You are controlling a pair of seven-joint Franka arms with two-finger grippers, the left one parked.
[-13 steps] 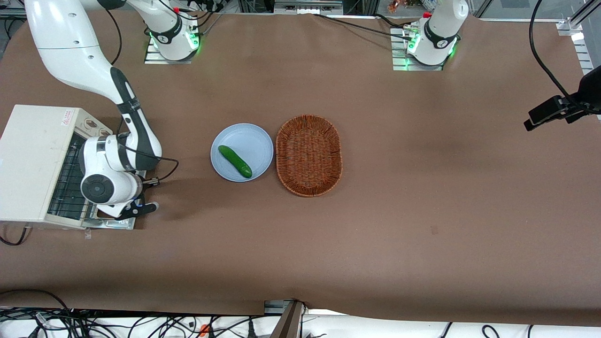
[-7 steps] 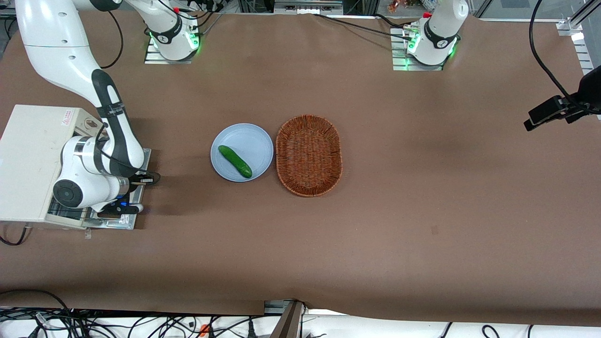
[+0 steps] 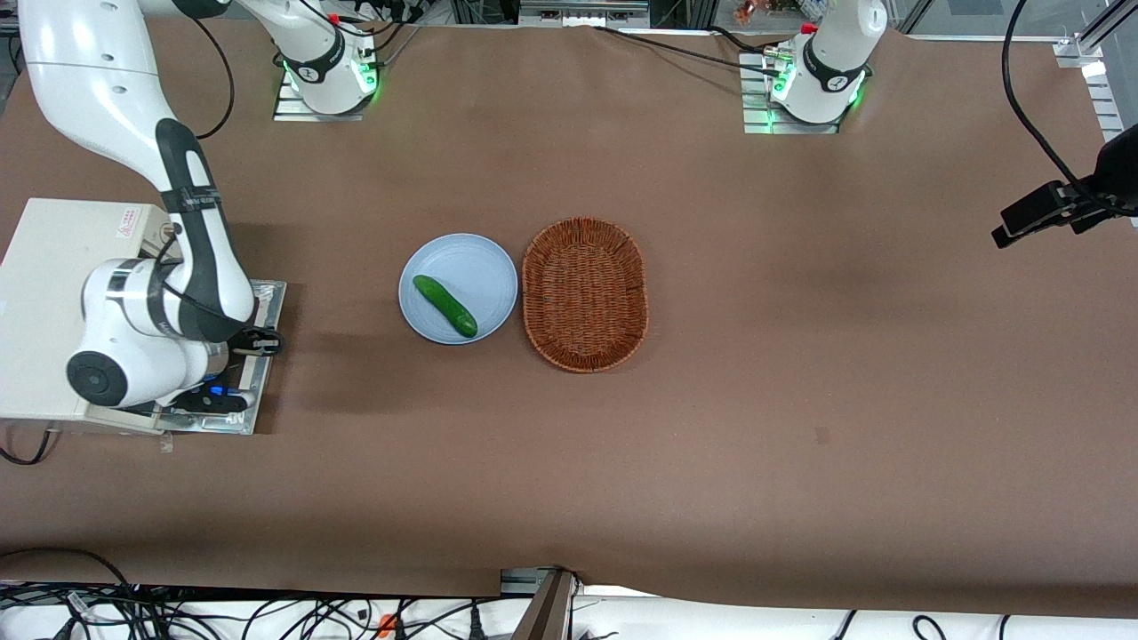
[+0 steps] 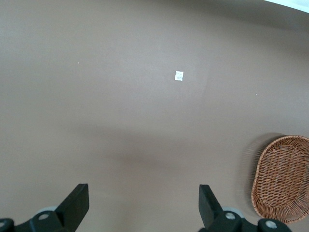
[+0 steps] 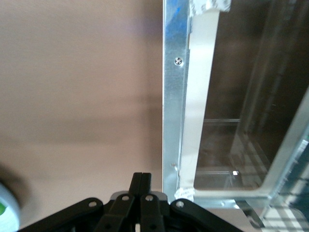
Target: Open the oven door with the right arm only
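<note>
The cream-white oven (image 3: 44, 267) stands at the working arm's end of the table. The oven door (image 3: 269, 302) lies dropped open and flat, bare-metal inner frame up. The right wrist view shows that frame (image 5: 174, 96) and the dark glass (image 5: 241, 87). The right arm (image 3: 191, 231) reaches over the oven, and its wrist hides most of the door and the opening. My gripper (image 3: 262, 341) is shut and empty just above the door's outer edge. In the right wrist view the gripper (image 5: 142, 181) has its fingers pressed together beside the metal frame. The handle is hidden.
A light-blue plate (image 3: 480, 267) with a green cucumber (image 3: 444, 305) lies mid-table, and its rim shows in the right wrist view (image 5: 6, 205). A brown wicker basket (image 3: 584, 293) sits beside it, also seen in the left wrist view (image 4: 285, 179). Cables hang along the table's near edge.
The right arm's wrist has risen and tilted above the oven, now hiding the wire rack. The door's metal frame now shows flat beside the arm.
</note>
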